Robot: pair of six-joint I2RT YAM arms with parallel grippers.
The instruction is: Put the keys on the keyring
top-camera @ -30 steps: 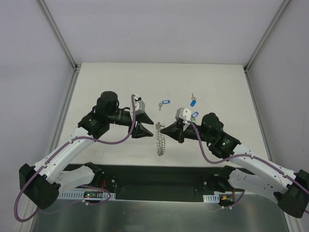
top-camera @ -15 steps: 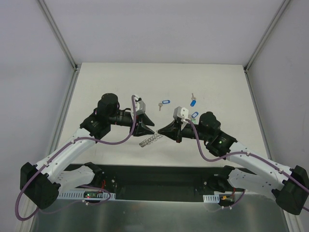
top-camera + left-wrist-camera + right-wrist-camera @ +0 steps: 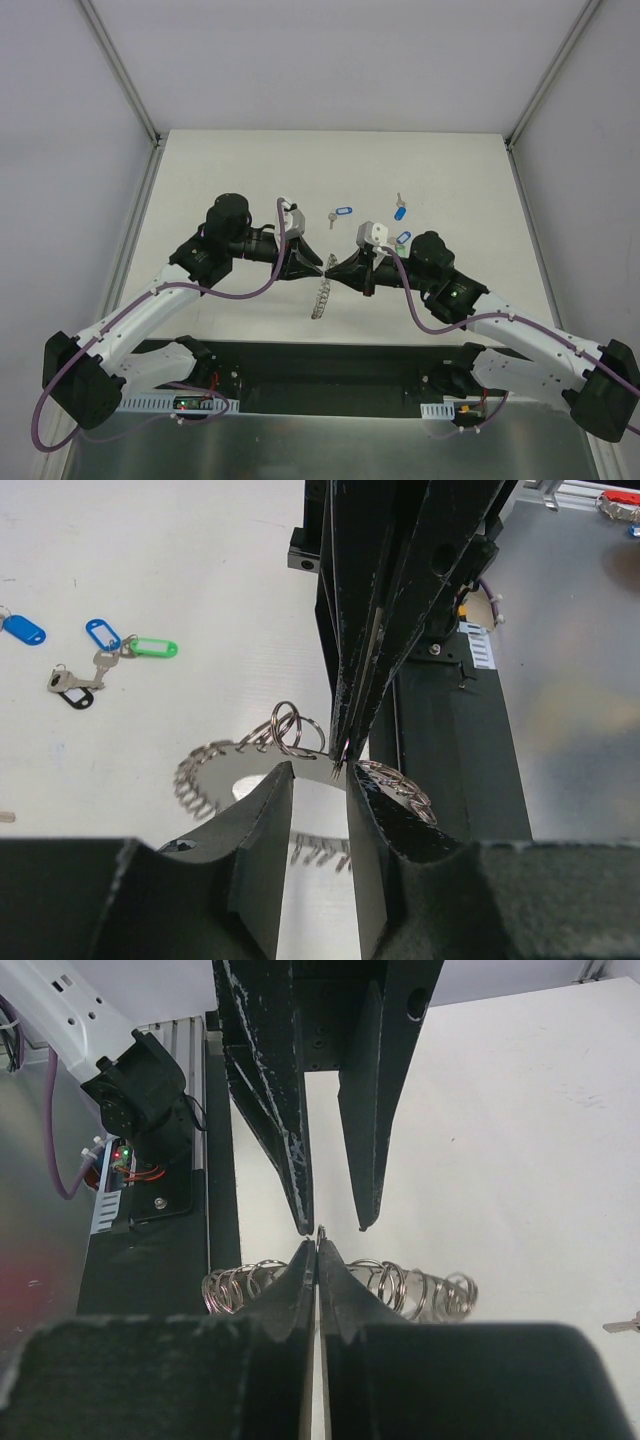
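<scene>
One keyring, and seemingly four tagged keys lying apart.

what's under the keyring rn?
The keyring hangs from the right gripper over bare white table. No keys are beneath it; they lie off to the side. The left gripper covers whatever is under its near rim.

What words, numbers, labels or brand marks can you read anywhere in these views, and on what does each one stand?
No text can be read in any view.
keys: their oval plastic tags show no writing from here.
keyring: bare metal, no stamp to be seen.
white ribbed strips at the arm bases: any fine markings are too small to read.
</scene>
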